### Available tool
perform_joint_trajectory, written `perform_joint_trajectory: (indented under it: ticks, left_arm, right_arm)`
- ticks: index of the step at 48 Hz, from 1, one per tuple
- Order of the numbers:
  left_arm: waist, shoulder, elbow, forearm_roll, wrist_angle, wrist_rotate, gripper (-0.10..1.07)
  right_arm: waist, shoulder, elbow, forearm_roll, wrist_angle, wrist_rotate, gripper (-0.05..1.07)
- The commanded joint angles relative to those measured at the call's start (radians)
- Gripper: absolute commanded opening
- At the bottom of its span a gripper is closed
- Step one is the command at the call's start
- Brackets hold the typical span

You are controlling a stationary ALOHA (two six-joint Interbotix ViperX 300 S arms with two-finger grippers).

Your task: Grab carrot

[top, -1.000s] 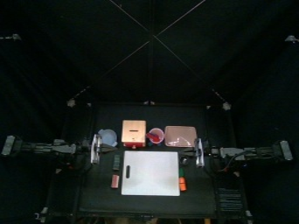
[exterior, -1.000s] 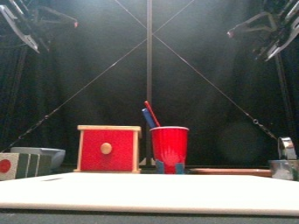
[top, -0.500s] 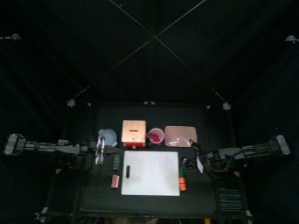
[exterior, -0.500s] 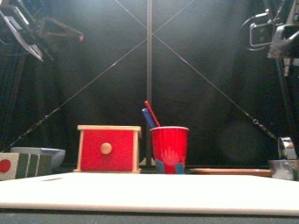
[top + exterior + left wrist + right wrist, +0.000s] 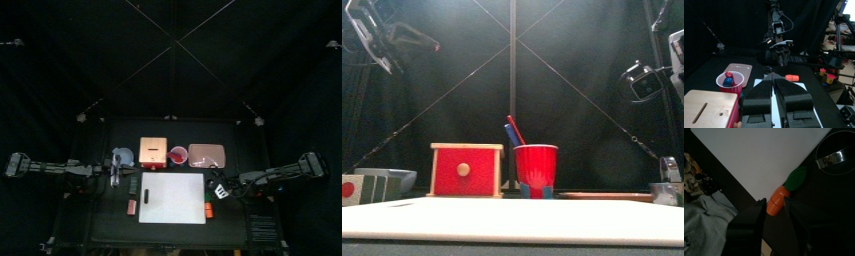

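The carrot (image 5: 210,211), orange with a green top, lies on the black table just off the right edge of the white board (image 5: 174,198). In the right wrist view the carrot (image 5: 777,203) lies straight ahead of my open right gripper (image 5: 775,204), in line with the gap between its jaws; whether they touch it I cannot tell. The right gripper (image 5: 221,188) hangs above the board's right edge and shows high at the right in the front view (image 5: 643,80). My left gripper (image 5: 773,79) is shut and empty, over the table's left side (image 5: 118,180). The left wrist view also shows the carrot (image 5: 791,77).
Behind the board stand a blue bowl (image 5: 123,156), a wooden box with a red front (image 5: 465,170), a red cup (image 5: 536,170) holding a blue stick and a red stick, and a pink tray (image 5: 206,155). A small red object (image 5: 131,207) lies left of the board. A metal cup (image 5: 667,190) stands at the right.
My right arm has swung forward and come down, bringing its gripper toward the carrot. The left arm has shifted only slightly.
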Motion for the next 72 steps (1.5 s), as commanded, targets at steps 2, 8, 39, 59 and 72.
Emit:
perform_joint_trajectory:
  ticks: [2,8,39,59,72]
  left_arm:
    - [0.012,0.005,-0.015,-0.006,-0.011,0.002,0.46]
    - [0.02,0.005,-0.009,-0.008,-0.009,-0.002,0.5]
    - [0.055,0.005,0.017,-0.006,-0.011,0.0,0.51]
    - [0.057,0.003,0.018,-0.008,-0.009,0.0,0.51]
    - [0.057,0.005,0.017,-0.008,-0.009,-0.002,0.51]
  right_arm:
    - [0.008,0.063,-0.011,0.012,-0.041,-0.002,0.83]
    - [0.006,0.138,-0.018,0.023,-0.067,0.0,0.88]
    - [-0.002,0.394,-0.078,-0.011,-0.126,0.0,0.88]
    - [-0.002,0.419,-0.092,-0.026,-0.112,-0.003,0.7]
    - [-0.002,0.407,-0.11,-0.046,-0.092,-0.003,0.58]
